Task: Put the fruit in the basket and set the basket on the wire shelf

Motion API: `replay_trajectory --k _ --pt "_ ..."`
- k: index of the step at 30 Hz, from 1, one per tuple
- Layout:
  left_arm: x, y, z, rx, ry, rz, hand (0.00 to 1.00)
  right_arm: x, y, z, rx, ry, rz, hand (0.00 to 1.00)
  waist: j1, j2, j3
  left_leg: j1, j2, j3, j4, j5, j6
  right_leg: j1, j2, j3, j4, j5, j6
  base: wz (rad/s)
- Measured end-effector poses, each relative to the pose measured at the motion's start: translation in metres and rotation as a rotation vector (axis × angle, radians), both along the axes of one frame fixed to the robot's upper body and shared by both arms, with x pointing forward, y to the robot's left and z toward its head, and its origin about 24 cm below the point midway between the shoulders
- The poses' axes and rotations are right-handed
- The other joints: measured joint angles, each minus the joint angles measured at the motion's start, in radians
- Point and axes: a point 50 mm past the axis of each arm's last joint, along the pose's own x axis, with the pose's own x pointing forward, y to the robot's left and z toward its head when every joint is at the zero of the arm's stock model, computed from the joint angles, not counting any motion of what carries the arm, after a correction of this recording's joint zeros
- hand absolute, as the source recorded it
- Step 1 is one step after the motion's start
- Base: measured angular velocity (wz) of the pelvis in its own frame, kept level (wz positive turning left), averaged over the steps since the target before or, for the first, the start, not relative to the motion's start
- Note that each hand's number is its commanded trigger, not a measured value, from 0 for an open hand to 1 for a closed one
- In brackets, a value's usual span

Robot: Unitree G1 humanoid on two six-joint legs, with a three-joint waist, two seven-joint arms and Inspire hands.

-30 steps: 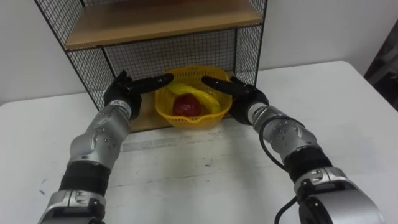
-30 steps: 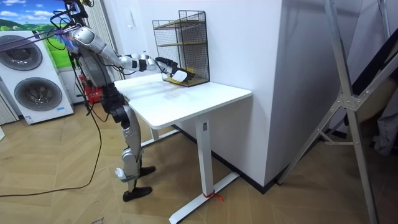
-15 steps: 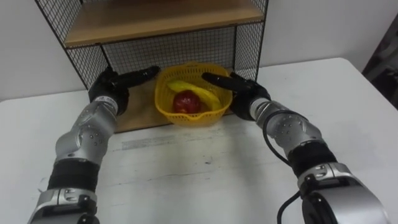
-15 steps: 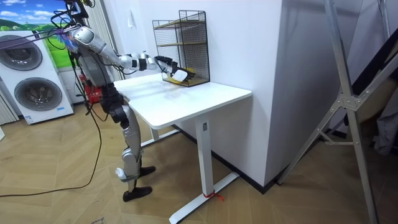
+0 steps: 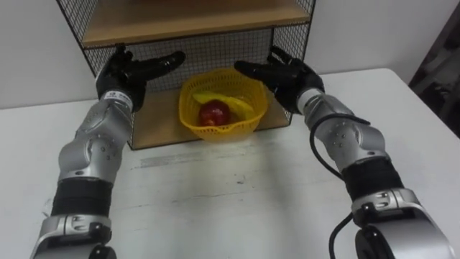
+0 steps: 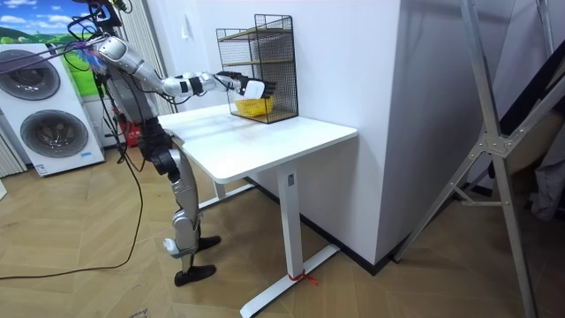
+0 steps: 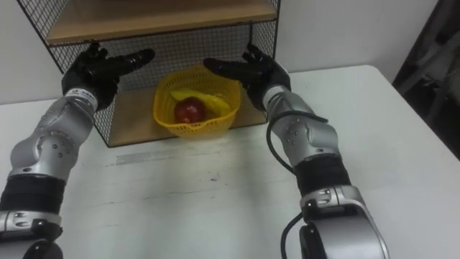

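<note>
left eye view: basket of fruit sits on the wire shelf between spread, empty fingers of left hand and right hand; likely light, flexible, best gripped by its rim.

The left hand and the right hand no longer press on the sides of the basket. They are now higher up and farther apart, with fingers spread, and they do not touch it. The basket now sits by itself on the bottom board of the shelf. In the room view both arms are lifted higher than before.
</note>
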Motion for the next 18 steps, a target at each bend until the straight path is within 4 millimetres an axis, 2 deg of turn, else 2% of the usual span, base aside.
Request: replay_trajectory --k 9,18 --pt "0.000 -0.019 0.005 0.030 -0.024 -0.068 0.00 -0.013 -0.007 0.006 -0.022 -0.084 -0.005 0.00 0.028 0.000 0.0003 0.018 0.001 0.003 -0.014 -0.001 -0.002 0.020 0.002 -0.002 -0.022 0.001 -0.003 0.00" --pt "-0.003 -0.021 0.005 0.028 -0.041 -0.085 0.00 -0.019 -0.009 0.012 -0.138 -0.141 -0.014 0.00 0.041 0.000 0.0004 0.029 0.000 0.010 -0.029 -0.002 -0.002 0.026 0.000 0.004 -0.025 0.001 -0.003 -0.02"
